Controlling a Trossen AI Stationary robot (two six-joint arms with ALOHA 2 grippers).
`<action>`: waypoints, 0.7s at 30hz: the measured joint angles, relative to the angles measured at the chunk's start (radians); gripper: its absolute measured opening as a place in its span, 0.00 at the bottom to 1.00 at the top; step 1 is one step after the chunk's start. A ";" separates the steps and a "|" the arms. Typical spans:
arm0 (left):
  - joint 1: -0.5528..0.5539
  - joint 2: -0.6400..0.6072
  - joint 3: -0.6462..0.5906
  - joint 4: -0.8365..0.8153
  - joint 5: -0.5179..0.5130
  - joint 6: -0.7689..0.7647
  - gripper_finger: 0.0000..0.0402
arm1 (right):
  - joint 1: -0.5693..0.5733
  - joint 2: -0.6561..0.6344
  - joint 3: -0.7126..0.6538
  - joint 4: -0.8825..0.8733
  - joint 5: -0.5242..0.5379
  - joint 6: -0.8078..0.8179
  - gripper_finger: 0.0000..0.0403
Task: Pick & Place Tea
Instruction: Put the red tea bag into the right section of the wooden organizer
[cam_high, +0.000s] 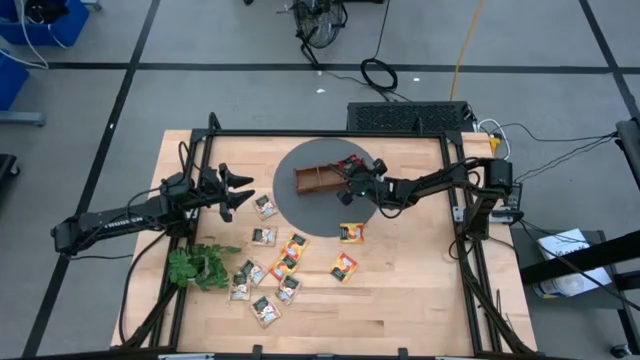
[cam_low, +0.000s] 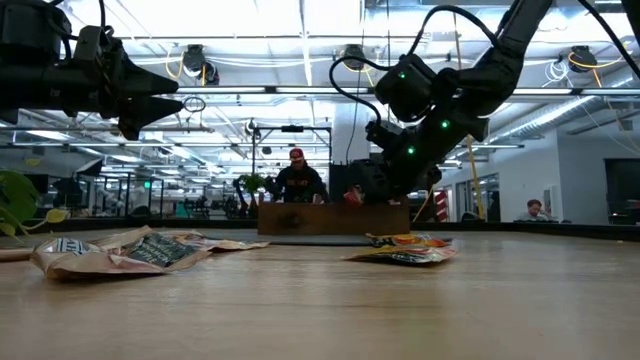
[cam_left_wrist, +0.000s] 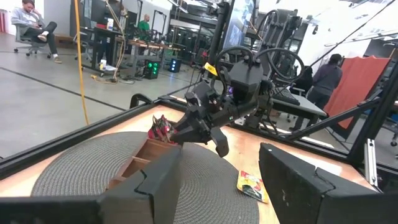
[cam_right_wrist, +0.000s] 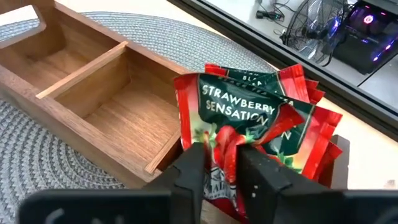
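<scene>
My right gripper (cam_high: 352, 187) (cam_right_wrist: 227, 174) is over the right end of the brown wooden tray (cam_high: 315, 180) (cam_right_wrist: 93, 93), shut on a red tea sachet (cam_right_wrist: 239, 118). More red sachets (cam_right_wrist: 311, 137) stand in that end compartment; the two other compartments show bare wood. The tray lies on a round grey mat (cam_high: 300, 212). My left gripper (cam_high: 243, 197) (cam_left_wrist: 221, 186) is open and hovers above the table left of the mat. Several loose sachets, orange-yellow (cam_high: 351, 233) and pale with green print (cam_high: 264, 236), lie flat on the table. My right gripper pinches the front red sachet between its two fingers at its lower middle (cam_right_wrist: 227, 154), where the foil crumples. The fingers (cam_right_wrist: 193, 171) come slanting down from the table's right side. The sachet stands upright at the tray's end compartment, against the other red sachets behind it.
A green leafy sprig (cam_high: 195, 265) lies near the table's left front. The black frame rails (cam_high: 330, 134) run along the table's edges. Bare wood shows at the near right corner (cam_high: 420, 300). People sit and stand in the room beyond the table.
</scene>
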 joint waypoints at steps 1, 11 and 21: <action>0.000 0.000 0.000 0.000 0.000 0.000 0.53 | 0.000 0.000 0.000 0.002 0.000 0.000 0.23; 0.000 0.000 0.000 0.000 0.000 0.000 0.53 | 0.000 -0.008 -0.001 0.014 -0.005 -0.001 0.41; 0.000 0.000 0.000 0.000 0.000 0.000 0.53 | 0.014 -0.112 -0.003 -0.024 -0.006 -0.030 0.43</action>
